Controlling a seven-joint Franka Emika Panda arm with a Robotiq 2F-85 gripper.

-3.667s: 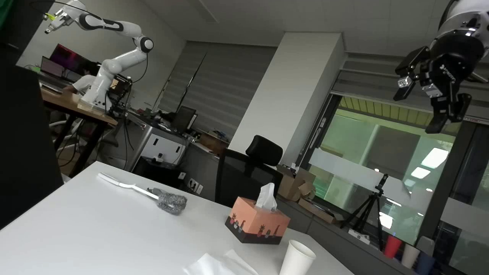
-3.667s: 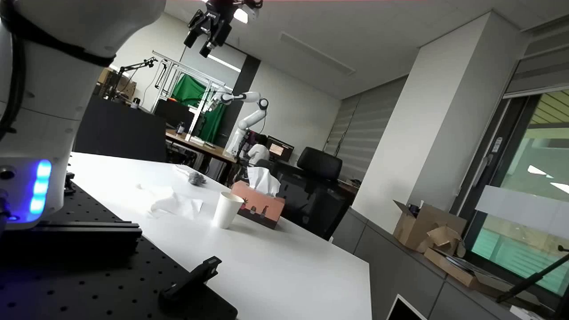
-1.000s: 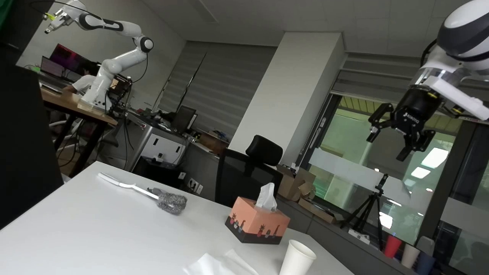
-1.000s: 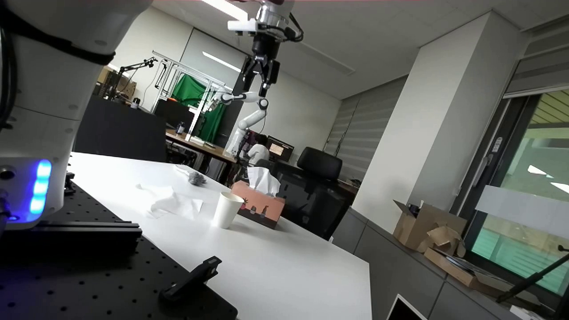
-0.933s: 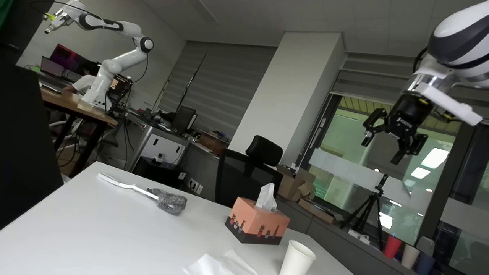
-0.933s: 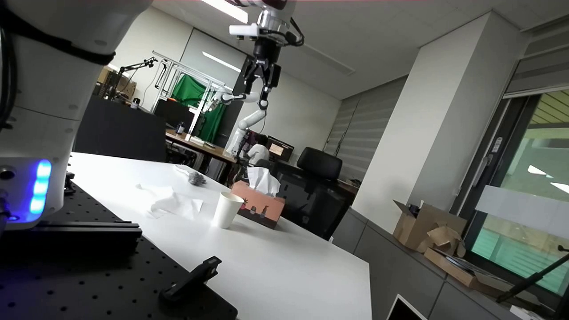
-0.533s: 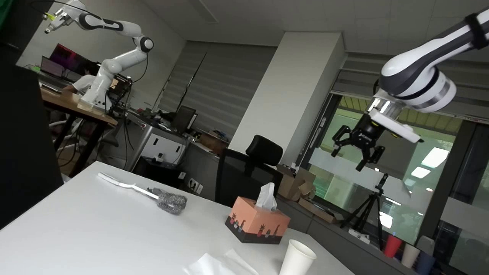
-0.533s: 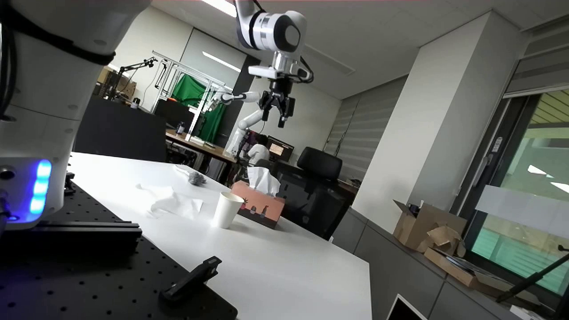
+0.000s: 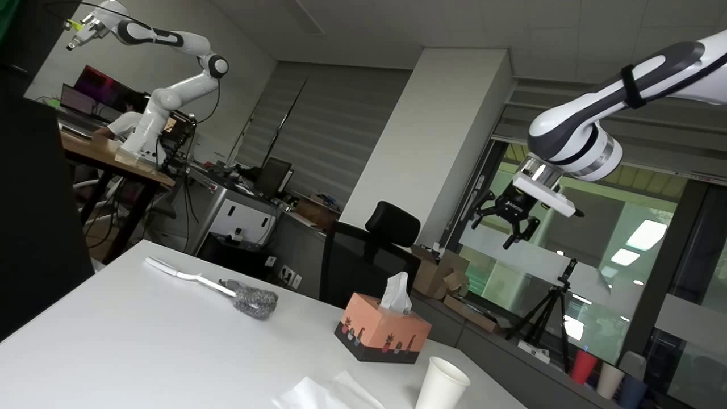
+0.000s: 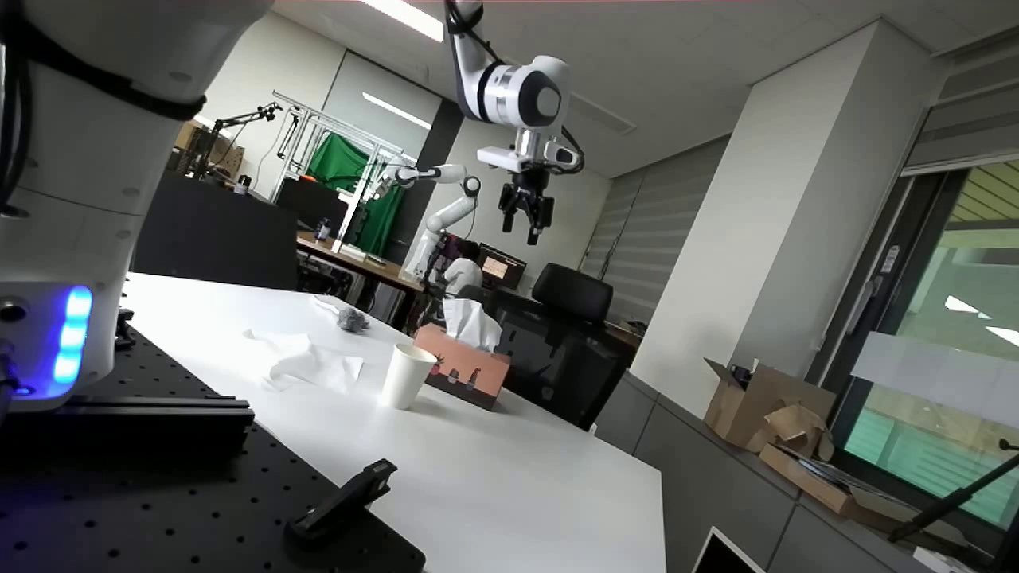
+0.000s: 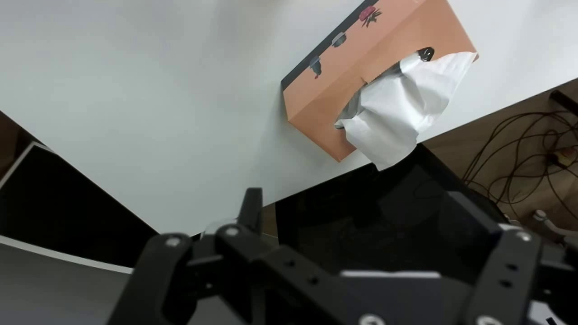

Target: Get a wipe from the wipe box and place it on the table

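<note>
Lengthwise, the wipe box (image 11: pixel 361 67) slants toward the wrist view's upper right, fingers (image 11: pixel 251 210) spread wide.

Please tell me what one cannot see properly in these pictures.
Inside of the wipe box: in the wrist view, the raised wipe covers most of the opening.
Number of loose wipes: their outlines wash out in bright light in an exterior view.
White cup: its wall hides the inside bottom in both exterior views.
Background person: face too small in both exterior views.
</note>
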